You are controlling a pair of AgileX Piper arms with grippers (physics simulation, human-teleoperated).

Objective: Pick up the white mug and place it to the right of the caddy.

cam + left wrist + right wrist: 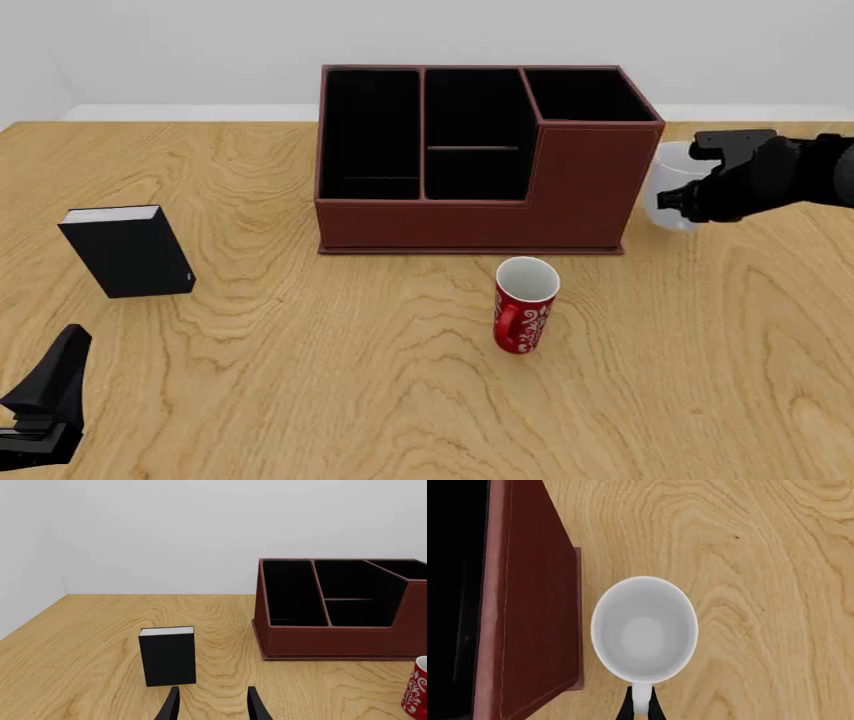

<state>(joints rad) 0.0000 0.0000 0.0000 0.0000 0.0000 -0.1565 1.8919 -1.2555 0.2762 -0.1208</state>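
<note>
Centrally, the desk (334, 400) is occupied by the caddy (481, 215). Just beside its right wall, the white mug (671, 190) is seen upright, its handle clamped between the right fingers (639, 711). Left fingers (212, 707) are held apart, empty, near the black book (127, 250).

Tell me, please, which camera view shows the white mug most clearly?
The right wrist view: the white mug is at its middle, open top and handle visible, beside the caddy. In the front view the right gripper partly hides the mug. The left wrist view misses it.
</note>
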